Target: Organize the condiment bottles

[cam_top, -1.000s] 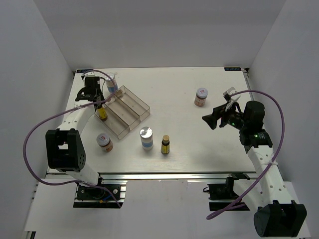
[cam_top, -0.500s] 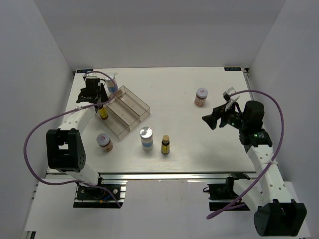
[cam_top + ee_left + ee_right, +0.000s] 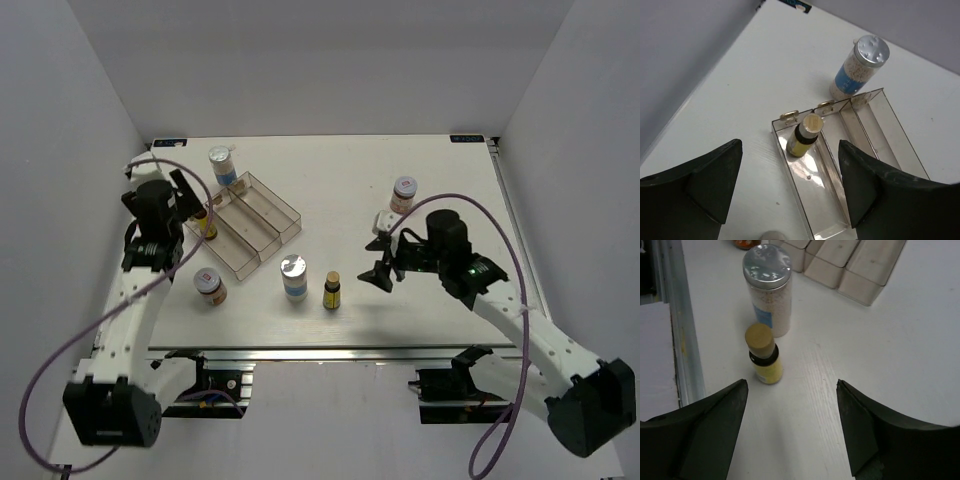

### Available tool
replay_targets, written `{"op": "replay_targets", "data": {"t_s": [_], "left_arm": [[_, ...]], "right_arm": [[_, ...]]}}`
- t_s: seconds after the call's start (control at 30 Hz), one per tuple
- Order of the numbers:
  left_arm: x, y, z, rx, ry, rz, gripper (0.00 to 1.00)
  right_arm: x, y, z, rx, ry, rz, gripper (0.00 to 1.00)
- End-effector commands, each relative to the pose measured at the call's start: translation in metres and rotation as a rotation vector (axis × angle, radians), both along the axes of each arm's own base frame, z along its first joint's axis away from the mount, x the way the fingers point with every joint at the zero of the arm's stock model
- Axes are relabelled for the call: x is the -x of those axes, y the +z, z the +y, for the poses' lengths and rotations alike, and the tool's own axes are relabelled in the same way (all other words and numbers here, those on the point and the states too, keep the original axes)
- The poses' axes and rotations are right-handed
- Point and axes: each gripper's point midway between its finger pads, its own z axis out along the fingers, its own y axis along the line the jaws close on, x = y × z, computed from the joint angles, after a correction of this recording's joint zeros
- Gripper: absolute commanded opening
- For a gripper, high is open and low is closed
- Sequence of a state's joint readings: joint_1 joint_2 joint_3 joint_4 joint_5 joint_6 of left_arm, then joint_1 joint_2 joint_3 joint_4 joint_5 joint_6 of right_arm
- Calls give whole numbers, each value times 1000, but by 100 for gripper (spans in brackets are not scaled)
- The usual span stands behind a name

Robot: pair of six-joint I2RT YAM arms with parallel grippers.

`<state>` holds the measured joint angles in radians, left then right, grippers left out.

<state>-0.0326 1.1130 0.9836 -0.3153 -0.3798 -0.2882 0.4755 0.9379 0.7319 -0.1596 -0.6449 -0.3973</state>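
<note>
- Both arms have shifted since a second ago: the left hand (image 3: pixel 190 200) has drawn back from over the tray (image 3: pixel 268 205) toward the left edge of the surface (image 3: pixel 350 160), and the right hand (image 3: pixel 383 258) has swung in from the right side toward the middle.
- The left arm runs up along the left edge with its elbow bent, and its hand points rightward at the tray.
- The left hand's fingers (image 3: pixel 700 185) are spread wide, with nothing between them.
- The first yellow bottle (image 3: pixel 801 140) stands upright in the tray's leftmost compartment, at the far end by the latched wall. It is in line with the left hand's gap but apart from it.
- The far silver-lidded jar (image 3: pixel 860 65) stands upright on the surface, just outside the tray's far wall.
- The right arm reaches leftward, well above the surface. Its fingers (image 3: pixel 875 435) are spread and empty, aimed at the second yellow bottle (image 3: pixel 764 357).
- That bottle stands upright near the front edge, beside the near silver-lidded jar (image 3: pixel 767 287), both outside the tray.
- The left squat jar (image 3: pixel 209 285) sits on the surface near the tray's near corner.
- The right squat jar (image 3: pixel 403 193) stands well apart from the other bottles, behind the right hand.
</note>
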Motion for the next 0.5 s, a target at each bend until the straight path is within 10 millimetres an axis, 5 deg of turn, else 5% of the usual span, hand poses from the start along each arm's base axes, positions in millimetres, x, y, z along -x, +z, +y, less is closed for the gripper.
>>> {"op": "replay_targets", "data": {"t_s": [0.0, 0.03, 0.1, 0.17, 0.23, 0.47], "left_arm": [[33, 10, 11, -5, 58, -94, 87], [41, -1, 13, -13, 65, -88, 86], [56, 19, 12, -6, 59, -188, 87], [66, 24, 9, 3, 43, -231, 87], [70, 22, 8, 2, 32, -230, 87], [72, 26, 8, -5, 31, -225, 88]], "right_arm": [[-12, -1, 20, 59, 13, -39, 76], [-8, -7, 24, 74, 33, -1, 71], [-6, -17, 31, 97, 64, 33, 72], [1, -26, 39, 123, 102, 37, 82], [9, -36, 48, 149, 127, 31, 89], [17, -58, 74, 204, 193, 35, 89]]}}
